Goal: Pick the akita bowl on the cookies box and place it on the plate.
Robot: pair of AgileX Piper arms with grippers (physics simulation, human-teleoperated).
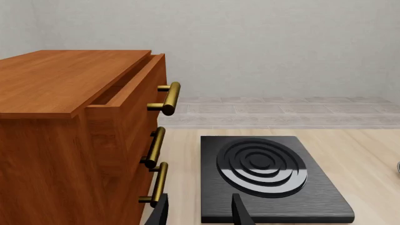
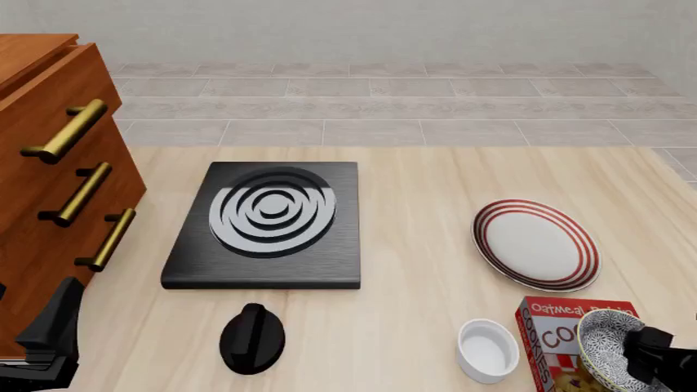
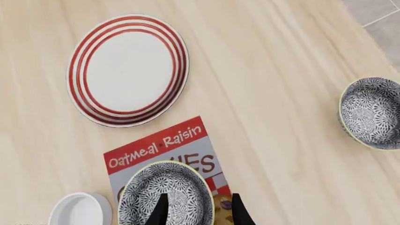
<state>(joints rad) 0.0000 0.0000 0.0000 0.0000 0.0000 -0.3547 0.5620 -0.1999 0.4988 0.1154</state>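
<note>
The akita bowl (image 3: 166, 194), speckled black and white, sits on the red cookies box (image 3: 159, 143); both also show at the front right edge of the table, bowl (image 2: 608, 347) on box (image 2: 550, 331). My right gripper (image 3: 200, 213) is open and straddles the bowl's rim, one finger inside the bowl and one outside over the box. The plate (image 3: 128, 70), white with red rings, lies on the table just beyond the box, plate (image 2: 536, 243). My left gripper (image 1: 200, 213) is open and empty in front of the stove.
A black stove (image 2: 267, 224) lies mid-left, with a wooden drawer cabinet (image 2: 55, 188) to its left, top drawer ajar. A white ramekin (image 2: 487, 349) stands left of the box. A second speckled bowl (image 3: 372, 112) rests on the table to the right.
</note>
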